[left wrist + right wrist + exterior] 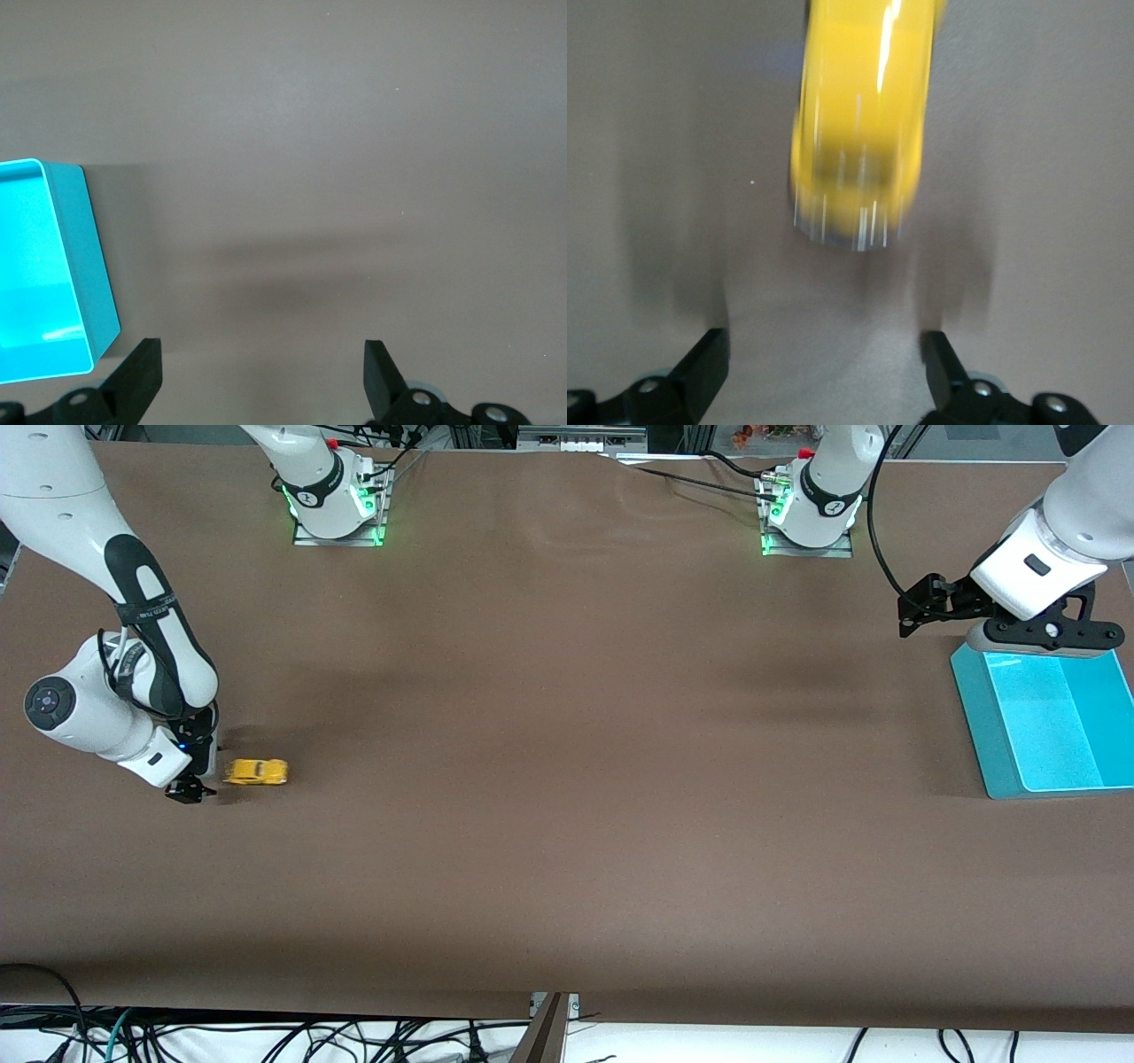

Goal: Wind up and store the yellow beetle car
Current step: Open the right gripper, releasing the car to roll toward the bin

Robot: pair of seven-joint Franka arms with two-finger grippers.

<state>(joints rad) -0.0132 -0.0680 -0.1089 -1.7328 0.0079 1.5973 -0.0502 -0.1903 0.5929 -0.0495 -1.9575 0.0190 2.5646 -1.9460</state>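
Right pincer (190,790): down at the brown tabletop (567,735) near the right arm's end. In the right wrist view its 2 black fingers (700,367) stand wide apart with bare tabletop between them; released, holding nothing.

Small bright yellow beetle-shaped toy car (256,771): on its wheels on the tabletop, just beside the right pincer on the side toward the left arm's end, apart from the fingertips. It shows streaked and blurred in both the front view and the right wrist view (864,124), lying just ahead of the open fingers and not touched by either of them.

Left pincer (912,613): up in the air at the left arm's end, over the tabletop just beside the open turquoise plastic box (974,717). In the left wrist view its 2 black fingers (137,376) are spread wide with only tabletop between; released, holding nothing, touching nothing. This arm waits.

Turquoise box: rectangular, upright, open top, resting flat on the tabletop at the left arm's end; the part of its inside that shows (80,230) holds nothing. The car and the box are well apart, at the 2 ends of the tabletop.
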